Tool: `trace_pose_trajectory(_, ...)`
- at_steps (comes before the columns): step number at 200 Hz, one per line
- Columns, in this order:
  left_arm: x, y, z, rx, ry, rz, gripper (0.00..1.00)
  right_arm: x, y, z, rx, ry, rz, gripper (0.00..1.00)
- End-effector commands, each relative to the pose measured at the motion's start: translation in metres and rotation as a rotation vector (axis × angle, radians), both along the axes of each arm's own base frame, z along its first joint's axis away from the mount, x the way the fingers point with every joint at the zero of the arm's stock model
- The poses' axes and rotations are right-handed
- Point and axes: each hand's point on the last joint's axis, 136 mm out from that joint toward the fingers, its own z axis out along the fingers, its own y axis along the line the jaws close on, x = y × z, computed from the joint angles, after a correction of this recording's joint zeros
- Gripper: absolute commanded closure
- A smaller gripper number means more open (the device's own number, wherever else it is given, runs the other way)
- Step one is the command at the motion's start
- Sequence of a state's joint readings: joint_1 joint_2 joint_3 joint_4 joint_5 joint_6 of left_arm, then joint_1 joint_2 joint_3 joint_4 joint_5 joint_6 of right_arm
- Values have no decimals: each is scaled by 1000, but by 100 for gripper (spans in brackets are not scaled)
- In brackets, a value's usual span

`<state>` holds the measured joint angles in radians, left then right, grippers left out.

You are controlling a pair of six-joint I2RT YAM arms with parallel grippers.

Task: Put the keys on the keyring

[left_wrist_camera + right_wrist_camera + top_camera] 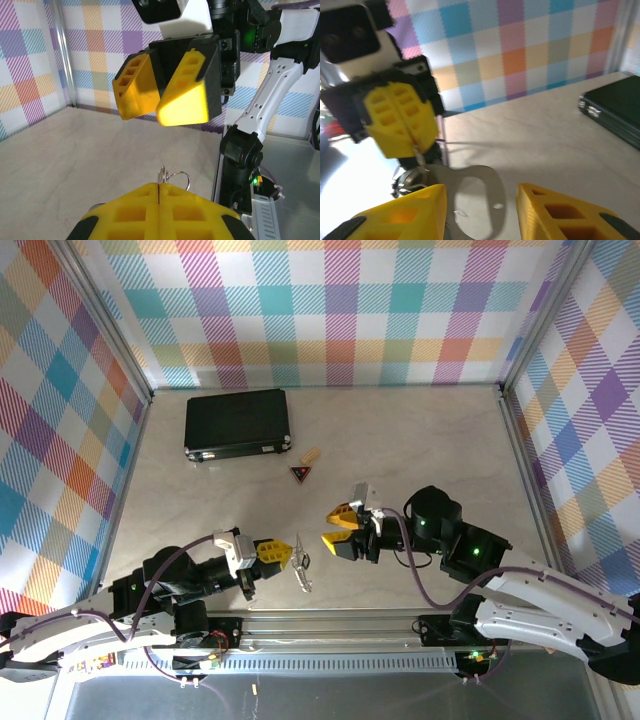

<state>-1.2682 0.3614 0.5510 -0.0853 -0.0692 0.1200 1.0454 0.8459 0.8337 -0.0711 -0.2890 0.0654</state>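
Silver-grey metal keys (470, 173), a flat bunch with an elongated oval loop, hang just below the tips of the left gripper (417, 145), off the beige marbled table (400, 440); from above they show as a pale sliver (301, 568) at the near edge, right in front of that gripper (288, 552). The thin wire keyring (162, 176) pokes out between the left gripper's (160, 192) yellow fingers, which are pressed flat together on it; the right wrist view shows the same ring (409, 181) at the bunch's upper left corner, touching it. The right gripper (480, 192) faces the left one with its jaws parted about halfway; the oval loop is still beyond the tips of its two yellow fingers, nearer the left-hand one; whether either finger touches the metal cannot be told; nothing is clamped. In the left wrist view the right gripper (160, 105) hangs above and beyond the ring; from above it (327, 528) is just beside the keys. A black rectangular case (237, 423) lies at the far left of the table; a dark-red triangular trinket (301, 474) lies near it, well apart from both grippers.
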Motion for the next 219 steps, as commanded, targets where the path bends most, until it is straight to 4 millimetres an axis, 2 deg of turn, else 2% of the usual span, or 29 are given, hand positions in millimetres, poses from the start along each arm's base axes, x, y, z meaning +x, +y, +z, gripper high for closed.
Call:
trace_pose_trajectory(1, -1, 5, 36, -154, -37, 2, 100, -22, 4, 25, 62, 37, 136, 58)
trace_pose_trajectory(75, 1, 7, 40, -173, -40, 16, 100, -36, 18, 29, 64, 46, 263, 59)
trace_pose_trajectory(174, 1, 6, 34, -159, -37, 16, 100, -31, 35, 26, 56, 65, 295, 59)
trace_pose_trajectory(203, 2, 5, 32, -154, -34, 21, 100, -29, 44, 20, 51, 80, 314, 64)
trace_pose_trajectory(219, 2, 4, 31, -148, -32, 20, 100, -27, 48, 18, 52, 87, 318, 76)
